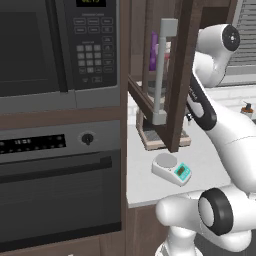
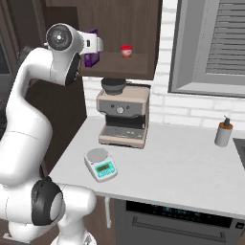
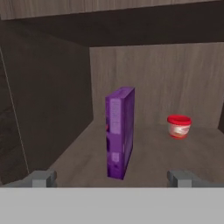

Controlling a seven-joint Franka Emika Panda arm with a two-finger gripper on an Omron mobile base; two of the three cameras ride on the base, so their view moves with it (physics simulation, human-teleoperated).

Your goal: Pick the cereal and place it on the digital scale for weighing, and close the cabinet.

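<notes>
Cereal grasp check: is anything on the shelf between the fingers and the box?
No. In the hand view, bare shelf separates the fingers from the cereal.

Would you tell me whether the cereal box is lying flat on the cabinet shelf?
No, the cereal box stands upright on the shelf.

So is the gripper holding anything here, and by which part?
Nothing is held. The gripper is open in front of the cereal, which stands upright on the cabinet shelf, untouched.

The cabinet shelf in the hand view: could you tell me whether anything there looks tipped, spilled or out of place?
Nothing stands out. The cereal stands upright on the shelf, and the red-capped jar sits upright, apart from it.
</notes>
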